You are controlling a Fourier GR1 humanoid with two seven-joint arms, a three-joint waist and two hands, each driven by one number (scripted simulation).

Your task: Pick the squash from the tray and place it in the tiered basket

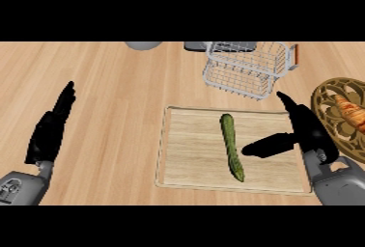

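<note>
**Pre-grasp: squash not yet held**

Squash (231, 147) lies flat mid-tray (189, 159). Its long axis runs near-far with a slight slant. The blunt far end points toward the tiered basket (246, 67); the tapered near end angles right.

Right hand (306, 130) is just beside it on the right, fingers (291, 105) straight, thumb spread toward the squash, nothing clasped. Left hand (50, 130) rests open at left over the worktop (114, 96).

Risk: a grasp on the thin end, off balance, could let the long body pivot. Carried crosswise, it may snag the basket's wire rim.
</note>
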